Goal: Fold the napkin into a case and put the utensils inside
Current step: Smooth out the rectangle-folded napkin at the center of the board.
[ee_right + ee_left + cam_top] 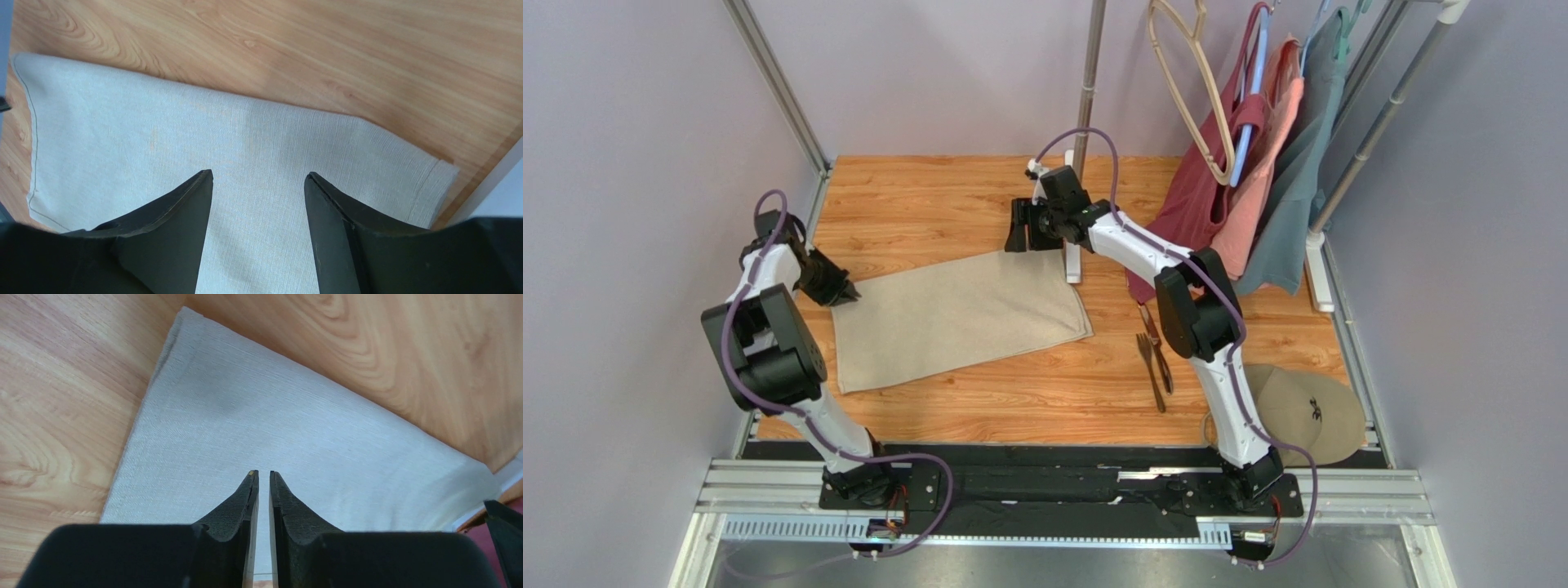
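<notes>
While the folded napkin (959, 316) lies flat on the wooden table (916, 196), two robot grippers are poised at its far corners.
The left gripper (263, 474) has its fingers nearly together, with a thin slit between them and nothing visibly held. The right gripper (258, 177) is spread wide above the cloth. The napkin is a long rectangle left of centre, and the fork and other utensils (1155, 355) lie near its right end, not touching it. Likely risks: pinching only the top layer would peel the fold open, uneven pulling by the two arms would skew the next fold, and a sweep of the right arm could knock the utensils.
</notes>
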Controlling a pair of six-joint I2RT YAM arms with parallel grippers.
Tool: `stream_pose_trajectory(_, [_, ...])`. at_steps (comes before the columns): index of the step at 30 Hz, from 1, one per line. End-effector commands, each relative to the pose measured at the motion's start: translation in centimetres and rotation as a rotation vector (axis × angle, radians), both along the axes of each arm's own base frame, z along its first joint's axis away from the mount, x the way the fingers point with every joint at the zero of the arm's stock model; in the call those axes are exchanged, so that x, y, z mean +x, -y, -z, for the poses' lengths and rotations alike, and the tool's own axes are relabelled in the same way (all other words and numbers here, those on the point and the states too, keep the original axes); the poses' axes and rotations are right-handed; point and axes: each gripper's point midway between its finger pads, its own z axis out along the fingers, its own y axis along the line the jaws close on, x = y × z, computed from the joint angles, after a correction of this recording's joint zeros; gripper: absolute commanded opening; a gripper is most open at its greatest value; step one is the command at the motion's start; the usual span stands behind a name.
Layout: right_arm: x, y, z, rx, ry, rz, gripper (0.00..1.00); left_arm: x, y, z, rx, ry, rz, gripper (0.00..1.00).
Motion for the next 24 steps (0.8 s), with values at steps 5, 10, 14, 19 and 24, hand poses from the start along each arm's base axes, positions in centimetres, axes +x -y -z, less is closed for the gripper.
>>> stream_pose_trajectory(5, [-2.5, -0.8, -1.0, 0.014, 0.000, -0.050, 0.59, -0.5, -3.5, 5.0, 0.042, -0.270, -0.027, 0.09])
stream_pose_trajectory(10, [-3.7, -1.6, -0.2, -0.058, 0.005, -0.045, 0.58, -1.8, -7.3, 5.7, 0.181, -0.435, 0.036, 0.06])
stream_pose_trajectory(14, [-4.4, -1.7, -0.3, -0.084, 0.014, -0.057, 0.57, -1.2, -8.7, 5.8, 0.181, -0.426, 0.023, 0.05])
stream_pose_trajectory(19, [-4.7, -0.6, 1.6, -0.130, -0.001, -0.059, 0.52, -0.1, -5.9, 4.6, 0.166, -0.329, 0.062, 0.13])
stream_pose_trajectory(24, [-3.1, 3.1, 5.0, -0.165, -0.083, 0.045, 0.37, 1.3, -4.9, 1.8, 0.133, -0.194, 0.044, 0.23])
